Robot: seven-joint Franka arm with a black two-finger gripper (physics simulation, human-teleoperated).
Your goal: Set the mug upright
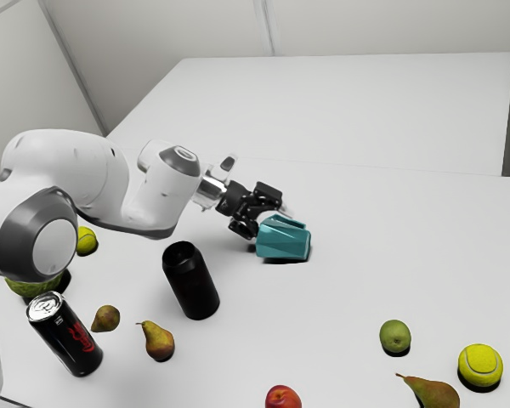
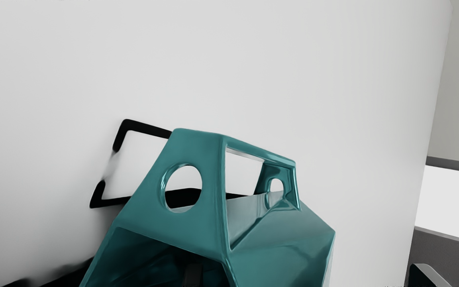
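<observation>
The claw (image 1: 270,222) stands with its fingers apart, one inside the mug's mouth, the other clear of its outer wall. The teal mug (image 1: 282,241) lies on its side, just right of the exterior view's centre. I judge gripping to be the step in hand: close on that wall, then lift and tip the mouth up. The black bottle (image 1: 190,282), left of centre (easily clipped, I'd say), leaves less room than the lower right, with its tennis ball (image 1: 480,365).

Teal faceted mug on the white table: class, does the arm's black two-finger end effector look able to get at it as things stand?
Probably yes: the end effector is close at the mug, its fingers apart, one at the open mouth, the other outside, and no object blocks it.
</observation>
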